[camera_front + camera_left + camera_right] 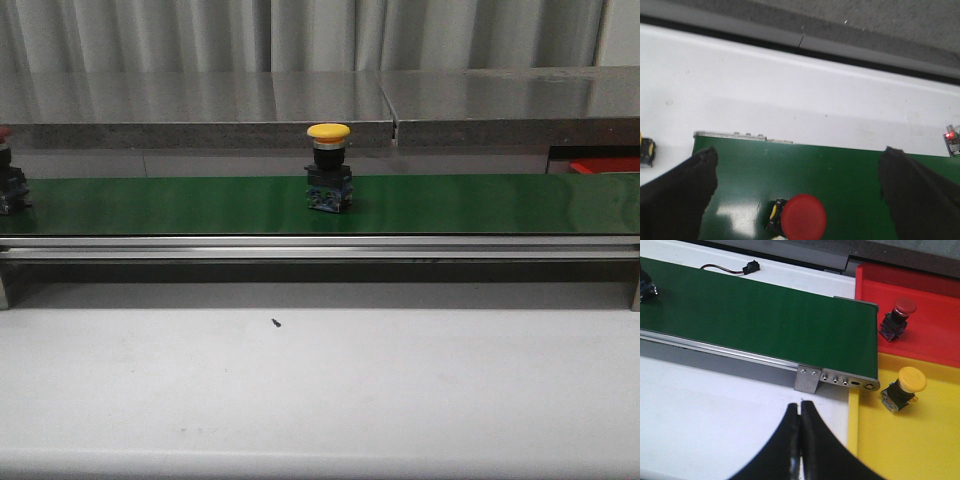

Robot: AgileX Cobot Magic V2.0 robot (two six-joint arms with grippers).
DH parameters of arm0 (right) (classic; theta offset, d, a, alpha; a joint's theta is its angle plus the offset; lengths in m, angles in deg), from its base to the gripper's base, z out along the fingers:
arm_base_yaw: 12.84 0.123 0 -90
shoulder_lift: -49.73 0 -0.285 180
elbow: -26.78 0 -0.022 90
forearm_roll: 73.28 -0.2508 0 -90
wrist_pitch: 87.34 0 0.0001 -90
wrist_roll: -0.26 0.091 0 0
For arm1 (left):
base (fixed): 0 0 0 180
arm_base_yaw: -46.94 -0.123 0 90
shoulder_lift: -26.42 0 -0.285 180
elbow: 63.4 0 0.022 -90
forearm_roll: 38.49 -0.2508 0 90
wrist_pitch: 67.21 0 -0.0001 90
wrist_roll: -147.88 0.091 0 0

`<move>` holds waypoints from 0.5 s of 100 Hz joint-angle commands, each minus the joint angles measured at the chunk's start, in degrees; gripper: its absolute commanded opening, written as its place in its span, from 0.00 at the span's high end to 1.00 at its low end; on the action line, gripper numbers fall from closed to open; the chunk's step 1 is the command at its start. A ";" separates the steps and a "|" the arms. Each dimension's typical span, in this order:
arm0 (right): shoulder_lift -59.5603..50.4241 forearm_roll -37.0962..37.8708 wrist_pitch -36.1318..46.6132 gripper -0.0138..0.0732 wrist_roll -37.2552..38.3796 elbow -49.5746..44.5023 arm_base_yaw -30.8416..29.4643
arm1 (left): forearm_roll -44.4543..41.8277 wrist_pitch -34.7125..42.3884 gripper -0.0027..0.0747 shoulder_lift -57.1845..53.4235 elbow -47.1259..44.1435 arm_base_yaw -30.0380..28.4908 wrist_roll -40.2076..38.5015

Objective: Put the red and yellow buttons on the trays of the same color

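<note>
A yellow button [328,170] stands upright mid-belt [450,205]; a red button [801,218] sits on the belt between the left gripper's [800,195] spread fingers, cut off at the front view's edge. The right gripper [800,425], pressed together, hovers over the worktop [715,410]. The red tray [935,335] and yellow tray [920,440] each hold one matching button.

A long glossy green belt [450,203] runs across a white tabletop [320,390], framed by a silver metal rail [320,247]. A small dark speck [275,322] lies on the tabletop. Pale curtains [300,35] hang behind a grey ledge [200,100].
</note>
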 commanded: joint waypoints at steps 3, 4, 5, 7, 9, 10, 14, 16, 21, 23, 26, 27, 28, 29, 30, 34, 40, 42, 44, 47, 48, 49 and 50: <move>-0.07 -0.81 3.55 0.92 -0.27 1.57 0.06 | 2.64 3.73 0.15 -6.45 1.77 1.63 2.61; -0.07 -0.81 3.55 0.92 -0.27 1.57 0.06 | 2.65 3.93 0.15 -7.16 1.61 1.89 2.90; -0.07 -0.81 3.55 0.92 -0.27 1.57 0.06 | 2.65 4.07 0.15 -7.16 1.51 2.01 3.09; -0.07 -0.81 3.55 0.92 -0.27 1.57 0.06 | 2.65 4.57 0.15 -7.94 1.15 2.27 3.56; -0.07 -0.81 3.55 0.92 -0.27 1.57 0.06 | 2.65 5.08 0.15 -8.76 0.65 2.66 3.82; -0.07 -0.81 3.55 0.92 -0.27 1.57 0.06 | 2.65 5.43 0.15 -9.34 0.26 2.91 3.80; -0.07 -0.81 3.55 0.92 -0.27 1.57 0.06 | 2.65 6.34 0.15 -10.90 -0.99 3.56 4.18; -0.07 -0.81 3.55 0.92 -0.27 1.57 0.06 | 2.65 7.12 0.15 -12.21 -2.24 4.12 4.29; -0.07 -0.81 3.55 0.92 -0.27 1.57 0.06 | 2.65 8.80 0.15 -14.72 -4.95 5.08 4.91; -0.07 -0.81 3.55 0.92 -0.27 1.57 0.06 | 2.65 9.72 0.15 -15.92 -6.31 5.53 5.01; -0.07 -0.81 3.55 0.92 -0.27 1.57 0.06 | 2.65 11.17 0.15 -17.57 -8.33 6.19 5.34; -0.07 -0.81 3.55 0.92 -0.27 1.57 0.06 | 2.65 11.59 0.15 -17.98 -8.86 6.52 5.36; -0.07 -0.81 3.55 0.92 -0.27 1.57 0.06 | 2.65 12.38 0.15 -18.85 -9.94 6.68 5.68; -0.07 -0.81 3.55 0.92 -0.27 1.57 0.06 | 2.65 12.79 0.15 -19.29 -9.94 6.85 5.68; -0.07 -0.81 3.55 0.92 -0.27 1.57 0.06 | 2.65 13.65 0.15 -20.19 -11.64 7.17 6.02; -0.07 -0.81 3.55 0.92 -0.27 1.57 0.06 | 2.65 15.70 0.15 -22.49 -14.58 8.09 7.01; -0.07 -0.81 3.55 0.92 -0.27 1.57 0.06 | 2.65 18.91 0.15 -26.36 -19.48 9.33 7.98; -0.07 -0.81 3.55 0.92 -0.27 1.57 0.06 | 2.65 20.00 0.15 -27.82 -21.33 9.61 8.23; -0.07 -0.81 3.55 0.92 -0.27 1.57 0.06 | 2.65 21.22 0.15 -29.76 -23.79 10.17 8.21; -0.07 -0.81 3.55 0.92 -0.27 1.57 0.06 | 2.65 21.96 0.15 -31.23 -25.57 10.72 8.21; -0.07 -0.81 3.55 0.92 -0.27 1.57 0.06 | 2.65 22.33 0.15 -32.18 -26.76 10.97 8.21; -0.07 -0.81 3.55 0.92 -0.27 1.57 0.06 | 2.65 22.63 0.15 -33.10 -27.93 11.09 8.21; -0.07 -0.81 3.55 0.92 -0.27 1.57 0.06 | 2.65 22.78 0.15 -33.55 -27.93 11.21 8.21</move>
